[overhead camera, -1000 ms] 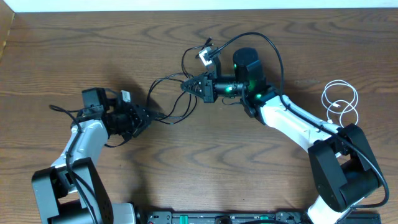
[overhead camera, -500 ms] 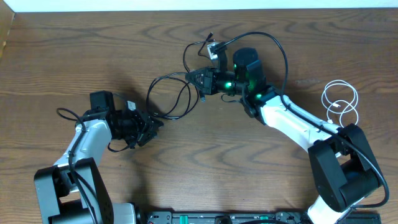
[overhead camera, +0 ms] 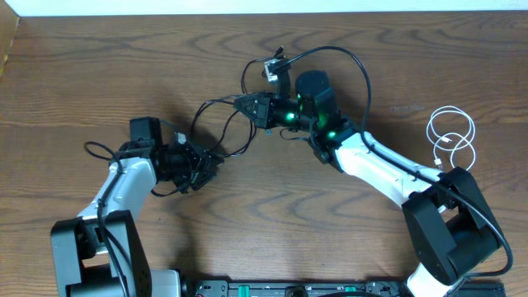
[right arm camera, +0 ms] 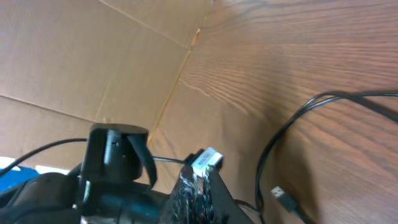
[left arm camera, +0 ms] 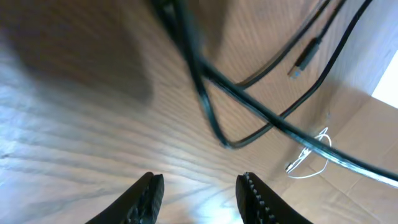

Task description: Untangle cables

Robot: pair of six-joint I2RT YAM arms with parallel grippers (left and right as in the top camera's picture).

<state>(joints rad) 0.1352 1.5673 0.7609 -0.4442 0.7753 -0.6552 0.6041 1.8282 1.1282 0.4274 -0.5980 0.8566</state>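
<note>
Nearest, the left end effector [left arm camera: 199, 185] hangs partly open, nothing between its ridged black fingers, just above the wood-grain bench [overhead camera: 99, 74]. Off to the right lies a coiled white cable [overhead camera: 446, 142]. Farther on, thin glossy black cables [left arm camera: 194, 62] loop and cross between the arms, reaching the right end effector [overhead camera: 246, 105], which is pinched shut.

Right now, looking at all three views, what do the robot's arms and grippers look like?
The left arm and right arm each have white links between bulky black joints. Green lights glow near the right wrist, and a thick black cord loops from it. The left gripper has black fingers with ridged inner edges.
</note>
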